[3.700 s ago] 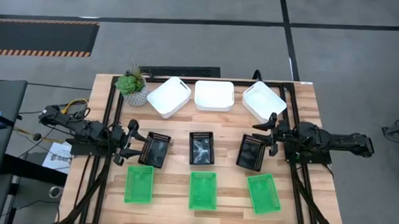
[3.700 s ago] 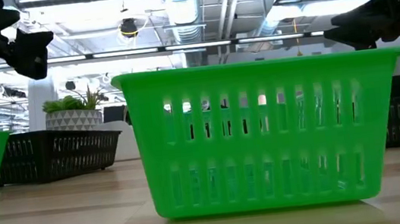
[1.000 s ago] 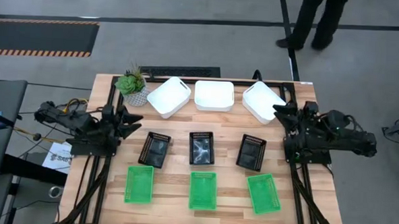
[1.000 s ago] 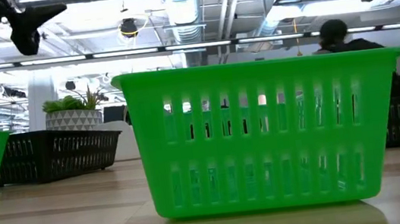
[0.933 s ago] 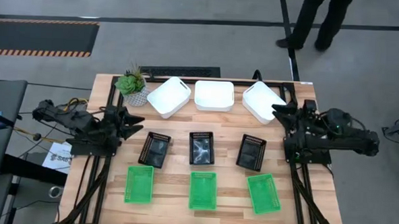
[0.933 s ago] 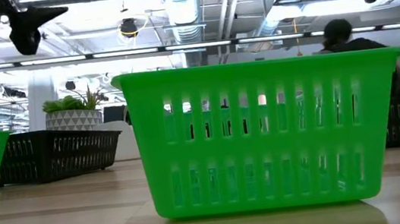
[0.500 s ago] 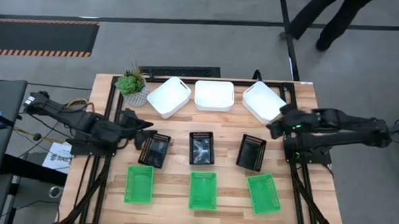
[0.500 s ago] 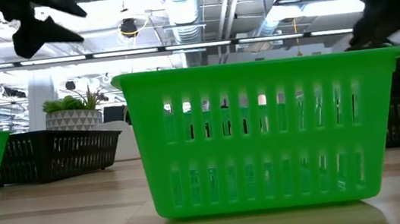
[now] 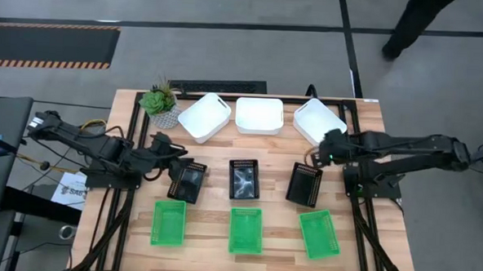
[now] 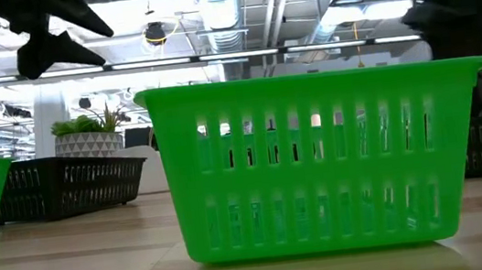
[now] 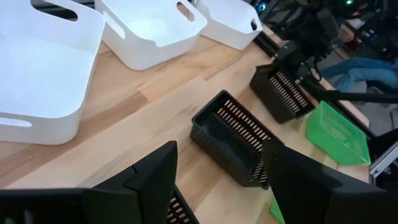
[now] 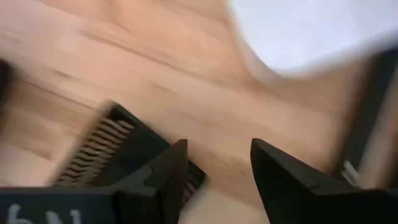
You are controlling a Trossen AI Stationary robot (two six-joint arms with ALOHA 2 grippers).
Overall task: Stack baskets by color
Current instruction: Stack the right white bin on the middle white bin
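We're opening on the black row: right gripper [image 9: 322, 152] hanging spread and empty over the right black basket [image 9: 304, 184], left gripper [image 9: 169, 151] spread, empty, by the left black basket [image 9: 188, 180]. Next we're needing a rim grip. Nothing stacked: three white, three black, three green.

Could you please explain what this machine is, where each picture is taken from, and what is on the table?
Two dark robot arms work at a wooden table. One picture looks straight down, one looks level from the tabletop, and one comes from each wrist. On the table lie three white solid plastic trays, three black mesh baskets, three bright green mesh baskets and a small potted plant. The left hand hangs open by the left black basket, and the right hand open by the right one. Neither holds anything.
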